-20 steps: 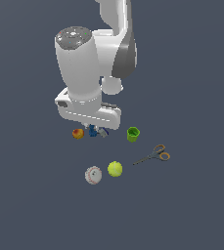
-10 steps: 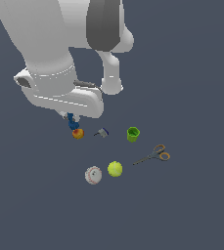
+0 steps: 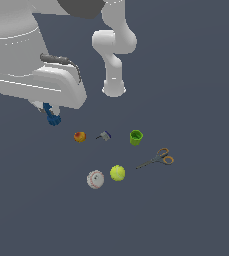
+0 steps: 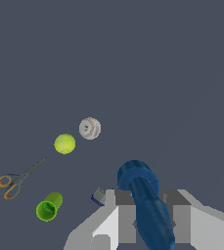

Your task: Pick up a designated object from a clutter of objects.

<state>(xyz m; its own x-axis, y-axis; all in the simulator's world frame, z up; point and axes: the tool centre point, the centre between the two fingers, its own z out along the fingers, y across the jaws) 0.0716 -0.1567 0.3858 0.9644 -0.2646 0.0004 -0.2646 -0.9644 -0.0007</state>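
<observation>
- The designated object, a dark-blue piece with a wider end and a narrower stem, sits clenched in my gripper; in the wrist view a finger stands on either side of its stem and its wide end pokes out past them.
- In the exterior view it hangs under my hand, off the ground, up and toward the exterior view's left of the red-orange apple, and apart from it.
- The rest of the clutter lies on the floor around that apple: the grey-blue item is just beside it toward the exterior view's right, and the green cup is farther that way.
- The orange-handled scissors lie beyond the cup, well apart from the apple.
- The white baseball and the yellow tennis ball sit side by side, nearer the camera than the apple.
- I judge the grasp made and the lift under way: the piece is clear of the pile and nothing else touches it.
- The apple itself does not show in the wrist view; I cannot say why.
- Next, I think, calls only for holding my squeeze steady and carrying the piece up without a jerk.
- The stem is round and smooth, so it could slip or swivel between my fingers if I ease off or swing hard.
</observation>
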